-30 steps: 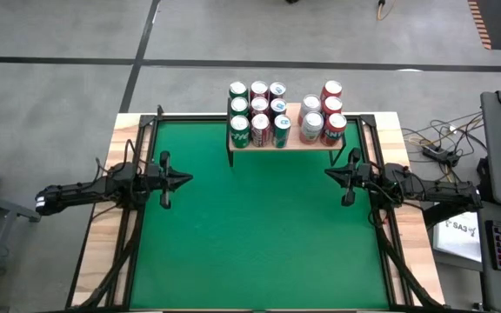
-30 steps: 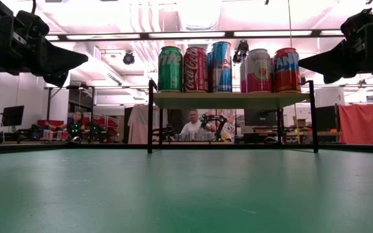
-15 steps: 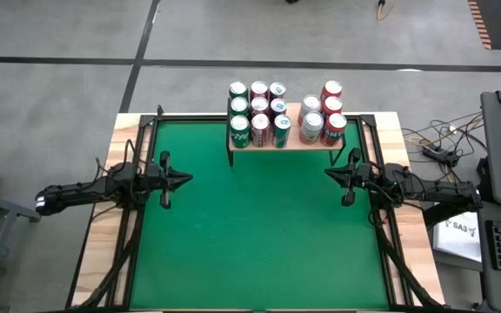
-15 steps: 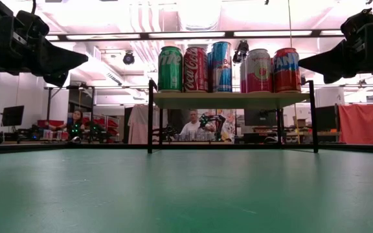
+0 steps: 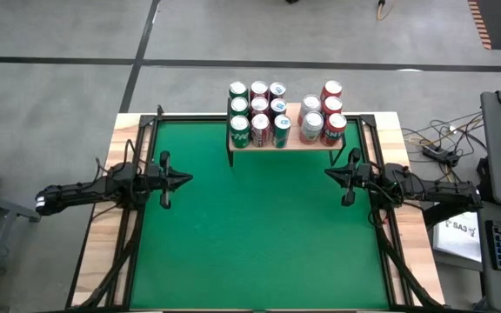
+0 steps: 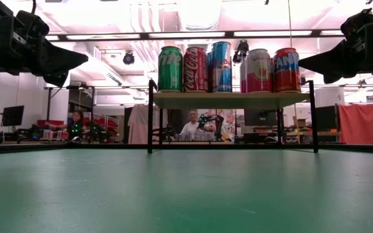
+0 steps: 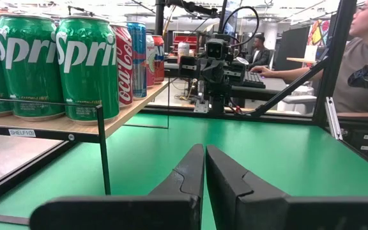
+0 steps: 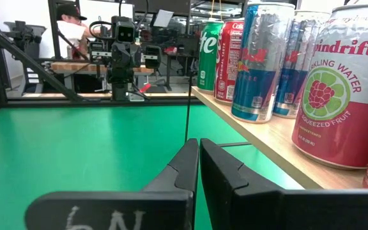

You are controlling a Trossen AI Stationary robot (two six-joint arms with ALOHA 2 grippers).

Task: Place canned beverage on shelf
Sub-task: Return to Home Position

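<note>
The shelf (image 5: 290, 142), a light wooden board on thin black legs, stands at the far middle of the green table. Several cans stand upright on it: green, red and blue ones (image 5: 260, 113) on its left part, pink and red ones (image 5: 324, 113) on its right. In the low view the front row of cans (image 6: 225, 68) shows above the board (image 6: 232, 100). My left gripper (image 5: 190, 179) is shut and level at the table's left side. My right gripper (image 5: 327, 174) is shut and level at the right side. Both point inward, and neither holds anything.
Bare green felt (image 5: 259, 235) stretches between the arms and toward the near edge. A black frame (image 5: 146, 130) borders the table. People sit in the room beyond the table (image 6: 190, 126). Cables and a desk (image 5: 459, 148) lie off the table's right edge.
</note>
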